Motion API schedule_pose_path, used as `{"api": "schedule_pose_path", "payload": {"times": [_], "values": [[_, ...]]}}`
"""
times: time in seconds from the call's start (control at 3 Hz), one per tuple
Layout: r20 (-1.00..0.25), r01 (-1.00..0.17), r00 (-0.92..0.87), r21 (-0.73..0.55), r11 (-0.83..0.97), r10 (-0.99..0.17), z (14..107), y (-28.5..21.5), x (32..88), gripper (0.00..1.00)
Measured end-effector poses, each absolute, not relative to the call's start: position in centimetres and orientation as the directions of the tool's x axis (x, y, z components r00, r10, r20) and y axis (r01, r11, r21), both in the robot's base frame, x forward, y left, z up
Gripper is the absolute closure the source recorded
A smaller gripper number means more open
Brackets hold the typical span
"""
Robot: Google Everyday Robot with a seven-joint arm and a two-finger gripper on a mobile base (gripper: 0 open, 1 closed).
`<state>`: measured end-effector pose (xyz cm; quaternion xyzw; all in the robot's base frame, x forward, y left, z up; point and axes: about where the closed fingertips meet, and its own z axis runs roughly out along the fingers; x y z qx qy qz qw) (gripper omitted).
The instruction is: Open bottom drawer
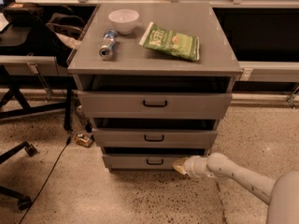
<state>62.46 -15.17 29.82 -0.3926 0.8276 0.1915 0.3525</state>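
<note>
— Where was the gripper point(181, 165)?
— Low in the view, a little right of centre, its tip pointing left.
— And the arm point(236, 174)?
— White and rounded, it reached in from the lower right corner, rising gently toward the gripper.

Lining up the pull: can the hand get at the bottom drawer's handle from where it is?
Probably yes. The hand sits at the bottom drawer's right end, level with its black handle, with nothing between them.

Grey bottom drawer point(133, 161), cream claw point(179, 165) beside.
</note>
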Motion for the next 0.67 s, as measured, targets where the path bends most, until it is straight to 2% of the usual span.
{"api": "schedule_pose_path", "payload": {"times": [0.67], "values": [[-0.74,-0.761,-0.445,0.015,0.649,-0.505,29.63,-15.46,63.15,1.0]]}}
